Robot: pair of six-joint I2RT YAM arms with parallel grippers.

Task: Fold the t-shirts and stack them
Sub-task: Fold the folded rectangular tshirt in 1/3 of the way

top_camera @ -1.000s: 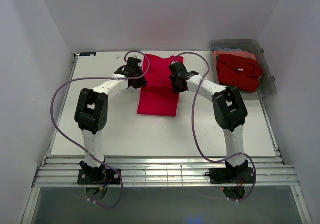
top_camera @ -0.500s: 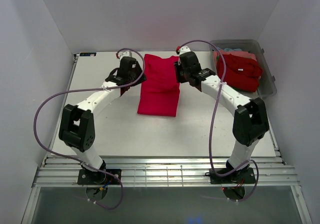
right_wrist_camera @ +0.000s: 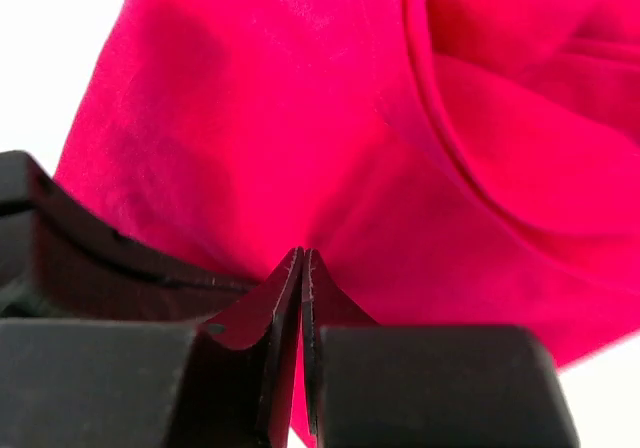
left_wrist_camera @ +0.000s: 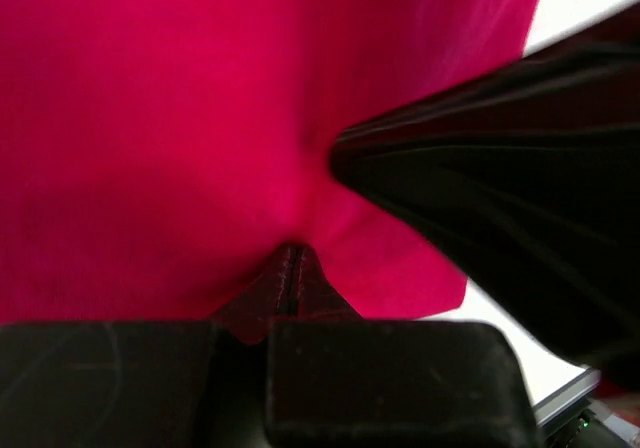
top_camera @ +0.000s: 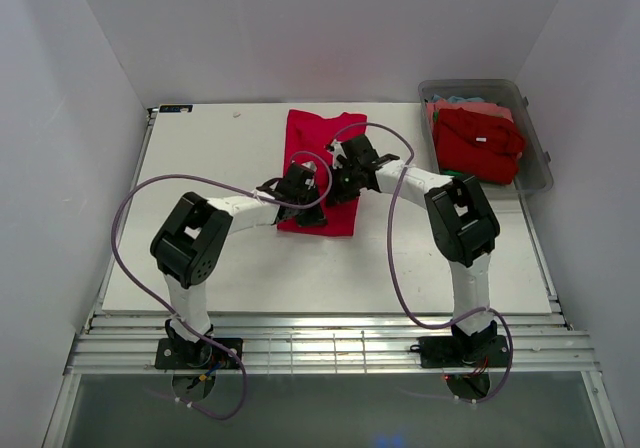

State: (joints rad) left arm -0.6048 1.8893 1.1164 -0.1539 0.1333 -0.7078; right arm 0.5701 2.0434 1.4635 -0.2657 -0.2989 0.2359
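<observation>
The folded red t-shirt [top_camera: 318, 138] lies on the table [top_camera: 200, 258], toward 12 o'clock of its middle. The left jaws, on the shirt's 6 o'clock half, are pressed together on nothing, resting on its cloth; the right jaws, beside them, likewise.

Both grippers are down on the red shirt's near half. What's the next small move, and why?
Probably slide both shut grippers over the cloth, to smooth it flat. The left gripper and right gripper each look shut on nothing, resting on the fabric, side by side over the near half of the red shirt, which lies long and flat.
</observation>
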